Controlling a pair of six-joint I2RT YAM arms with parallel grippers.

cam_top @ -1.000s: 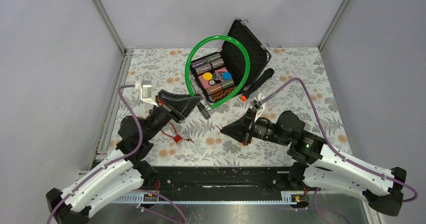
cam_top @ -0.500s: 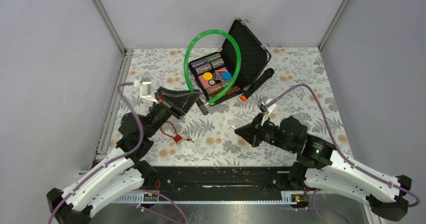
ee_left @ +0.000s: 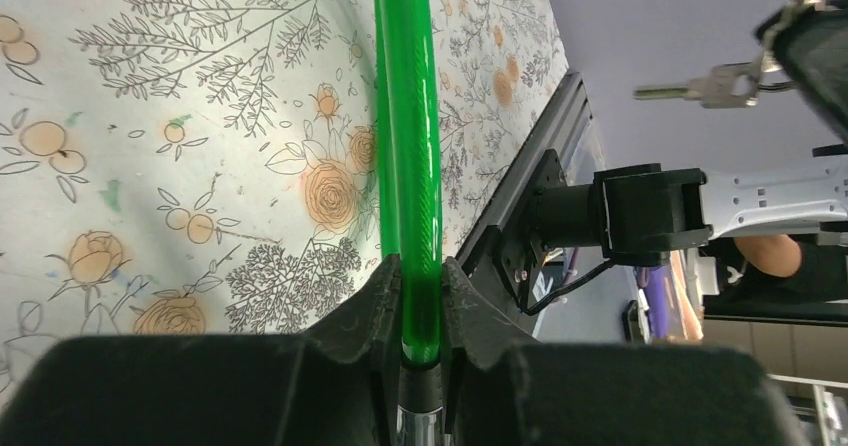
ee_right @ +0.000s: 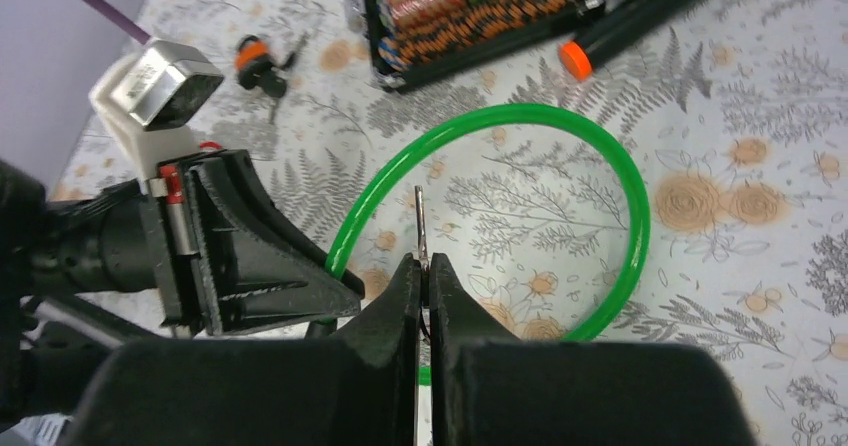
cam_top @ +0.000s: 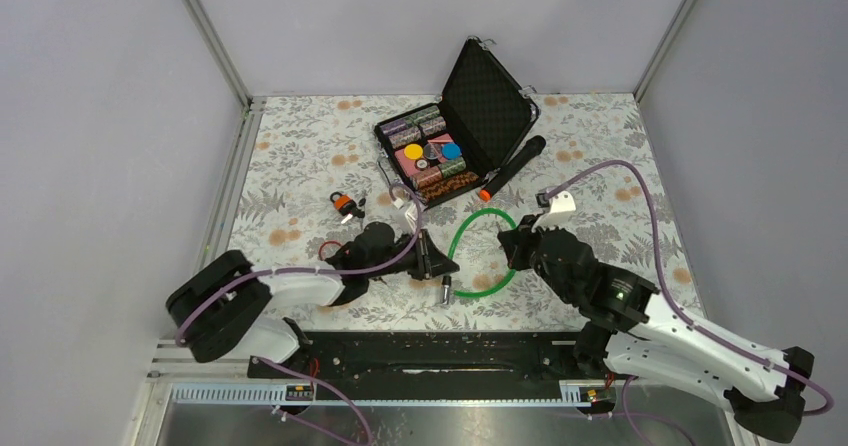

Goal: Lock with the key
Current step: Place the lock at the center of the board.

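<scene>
At the centre of the overhead view, a table with a flower-printed cloth (cam_top: 300, 156) sits between plain grey walls (cam_top: 100, 116), with bare metal posts (cam_top: 205, 31) rising at the back corners and a black rail (cam_top: 430, 366) along the bottom edge. An open black case (cam_top: 492, 114) of coloured chips stands at upper centre. A black stick with an orange tip (cam_top: 515, 164) lies just right of it, and a small orange padlock (cam_top: 344, 203) lies at left.

Lower down, the green cable loop (cam_top: 480, 291) is held up above the cloth. The left gripper (ee_left: 420, 276) pinches one end of it between closed fingers. The right gripper (ee_right: 422, 271) hangs above the loop, fingers clamped on the key (ee_right: 419, 221), whose thin silver blade sticks out past the fingertips.
</scene>
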